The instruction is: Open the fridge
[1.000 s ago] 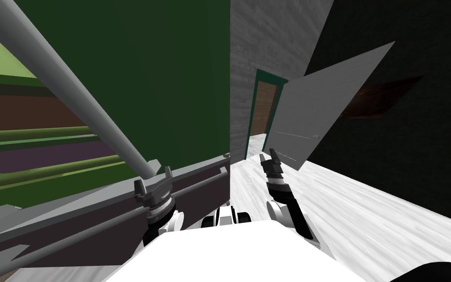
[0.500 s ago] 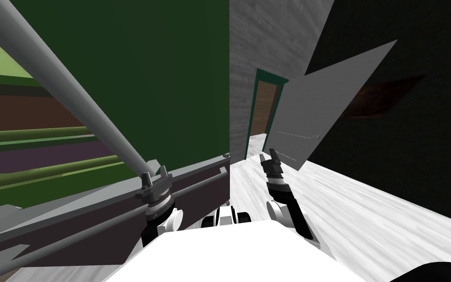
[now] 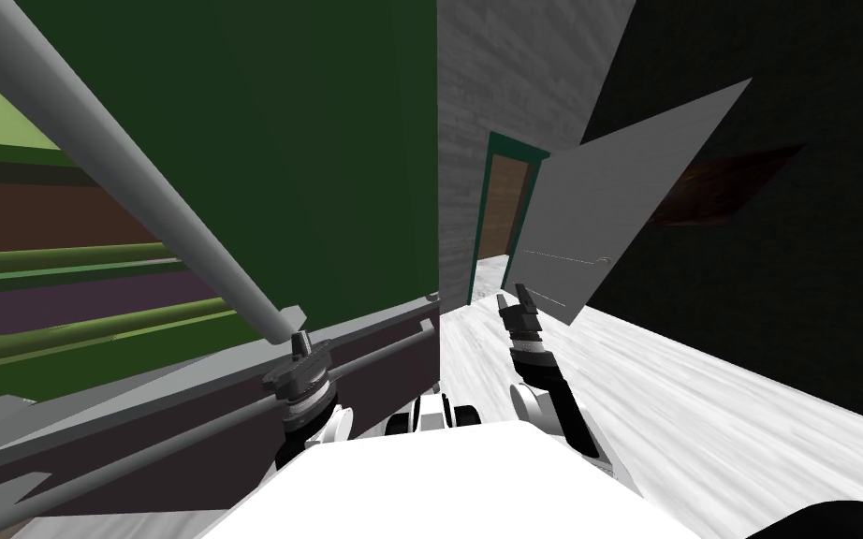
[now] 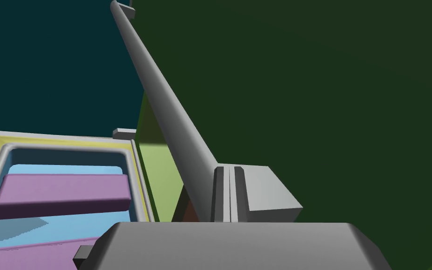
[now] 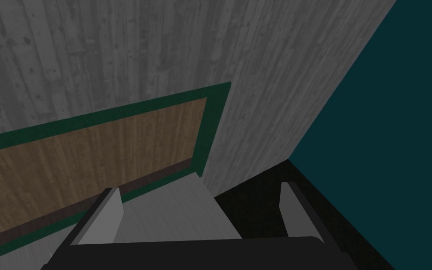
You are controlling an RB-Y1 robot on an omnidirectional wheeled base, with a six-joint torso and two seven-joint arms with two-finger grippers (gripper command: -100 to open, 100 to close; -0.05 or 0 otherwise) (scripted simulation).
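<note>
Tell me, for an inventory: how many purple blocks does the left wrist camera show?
2. One purple block lies across the light blue tray; a second sits nearer, partly behind the left gripper.

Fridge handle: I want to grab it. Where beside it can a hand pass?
Bare green door borders the handle on the mount side; the other side is crowded by a tray of purple blocks.

No text, label, brand, number or sign can be read on any surface in these views.
</note>
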